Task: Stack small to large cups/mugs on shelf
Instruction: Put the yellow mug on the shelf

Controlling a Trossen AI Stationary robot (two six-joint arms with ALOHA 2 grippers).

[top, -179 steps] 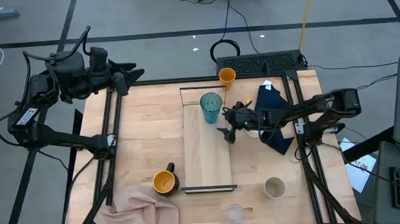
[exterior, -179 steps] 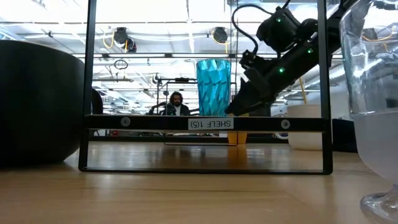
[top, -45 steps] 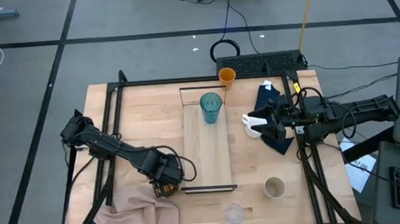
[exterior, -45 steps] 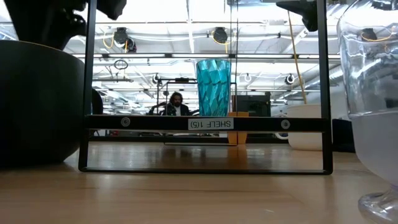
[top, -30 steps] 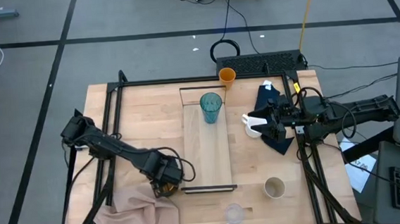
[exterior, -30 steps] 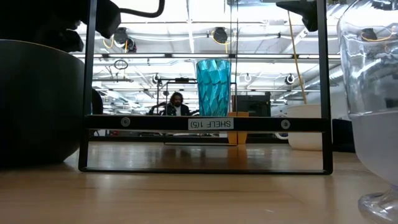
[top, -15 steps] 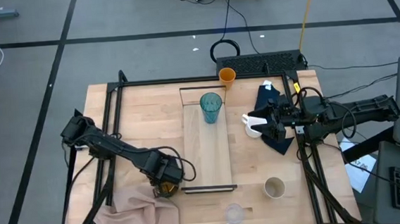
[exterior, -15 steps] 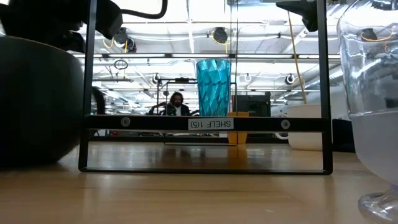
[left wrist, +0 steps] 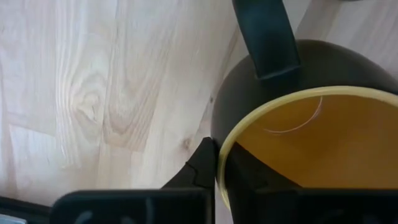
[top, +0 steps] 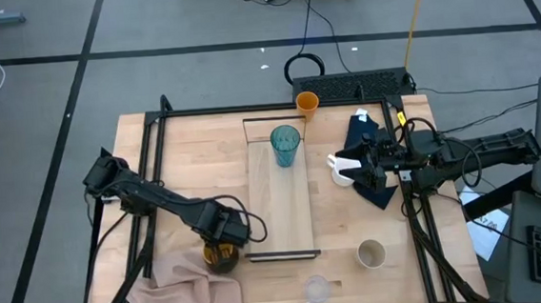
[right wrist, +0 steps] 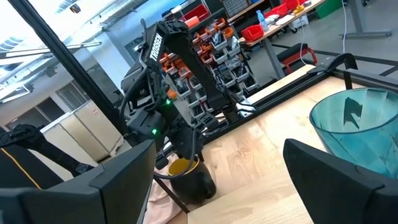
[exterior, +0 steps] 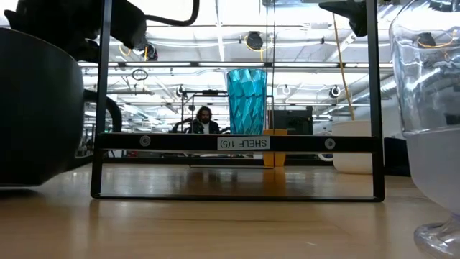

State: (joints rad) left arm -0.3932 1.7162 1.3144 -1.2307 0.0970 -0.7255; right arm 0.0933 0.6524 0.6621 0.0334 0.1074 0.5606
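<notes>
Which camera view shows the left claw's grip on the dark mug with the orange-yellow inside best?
The left wrist view: the dark mug with the orange-yellow inside fills it, one finger pressed against its yellow rim. The high view hides most of the mug under the left claw. The low view shows only its dark side; the right wrist view shows it far off.

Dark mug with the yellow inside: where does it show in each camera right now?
High: dark mug under the left gripper, beside the shelf.
Low: big dark shape at far left.
Left wrist: fills the right, finger pinching its rim.
Right wrist: small, below centre.
Shared landmark: teal tumbler.
</notes>
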